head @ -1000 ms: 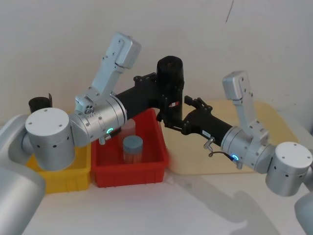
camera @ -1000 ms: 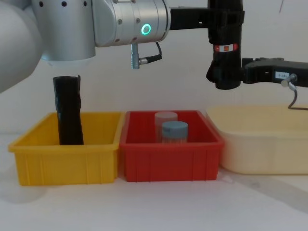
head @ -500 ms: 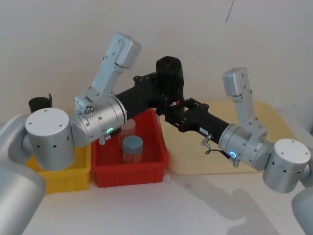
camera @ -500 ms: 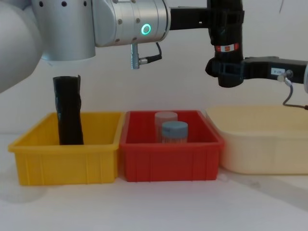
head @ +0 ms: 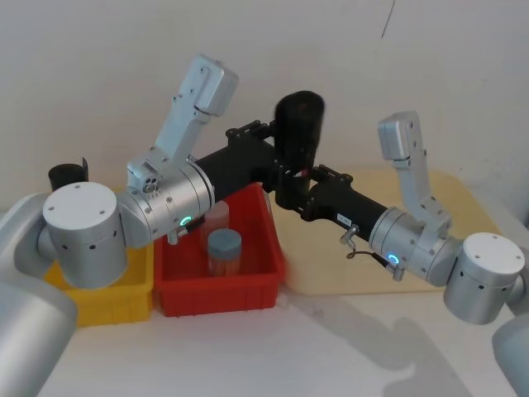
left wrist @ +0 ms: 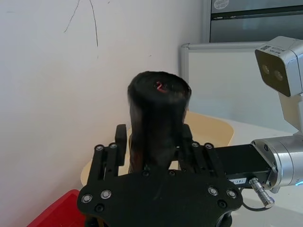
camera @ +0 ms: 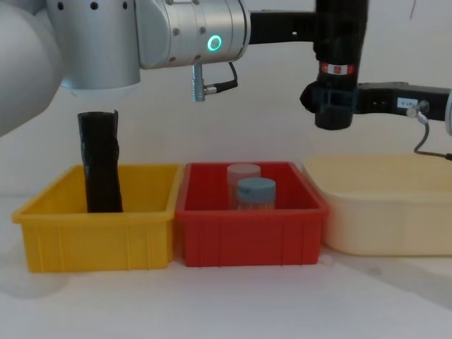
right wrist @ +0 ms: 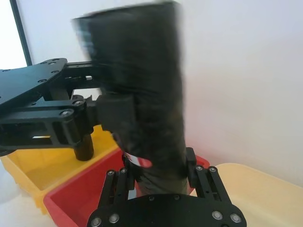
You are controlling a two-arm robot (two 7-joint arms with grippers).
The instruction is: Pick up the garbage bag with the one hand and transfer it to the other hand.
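Note:
The garbage bag (head: 299,124), a smooth black roll with a red-and-white band, hangs upright in the air over the far right corner of the red bin (head: 219,289). Its top leans to the right. My right gripper (head: 289,194) is shut on the roll's lower end, seen from the chest as right gripper (camera: 332,106) under the band. In the right wrist view the bag (right wrist: 142,85) rises from between the fingers (right wrist: 190,163). My left gripper (head: 277,161) stands open at the roll's middle, its fingers (left wrist: 121,137) flanking the bag (left wrist: 158,118).
A yellow bin (camera: 92,226) at the left holds a crinkled black roll (camera: 99,162). The red bin (camera: 251,233) in the middle holds two jars (camera: 256,192). A cream tub (camera: 388,219) stands at the right. The wall is close behind.
The right gripper has stayed on the bag's lower end. The bag's top has since swung right, away from the still left gripper.

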